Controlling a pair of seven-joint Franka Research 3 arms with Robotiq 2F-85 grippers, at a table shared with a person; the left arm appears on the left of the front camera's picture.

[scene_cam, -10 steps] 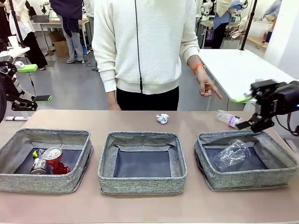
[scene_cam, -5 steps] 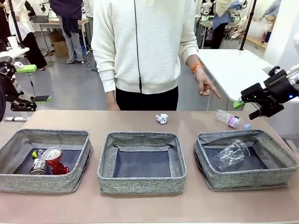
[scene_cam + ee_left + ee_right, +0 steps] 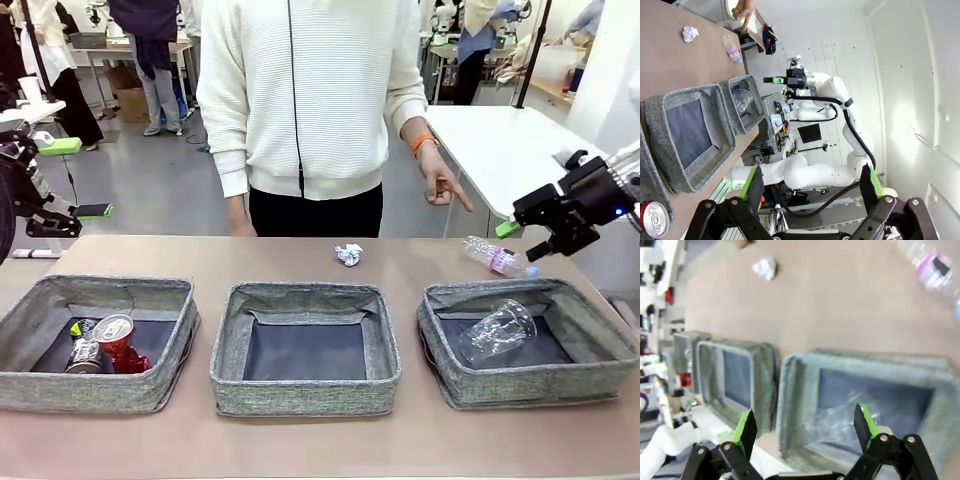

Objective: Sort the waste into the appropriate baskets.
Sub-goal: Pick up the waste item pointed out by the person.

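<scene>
Baskets (image 3: pixel 305 395) stand in a row on the table (image 3: pixel 300 445). Left gripper (image 3: pixel 78 180) and right gripper (image 3: pixel 530 237) hang with jaws apart, empty. Behind the right basket (image 3: pixel 540 385) lies the bottle (image 3: pixel 497 257): likely light, slick, crushable, best pinched mid-body across its pink label, print unreadable. Cup (image 3: pixel 497 330) lies inside that basket; red can (image 3: pixel 120 342) and silver can (image 3: pixel 82 357) in the left basket (image 3: pixel 90 390). Paper ball (image 3: pixel 348 254), soft, sits behind the middle one.

Bright, even light is falling on the tabletop (image 3: pixel 320 445), making only soft shadows. The right wrist view is looking blurred — the left wrist one is bending at its edges.
</scene>
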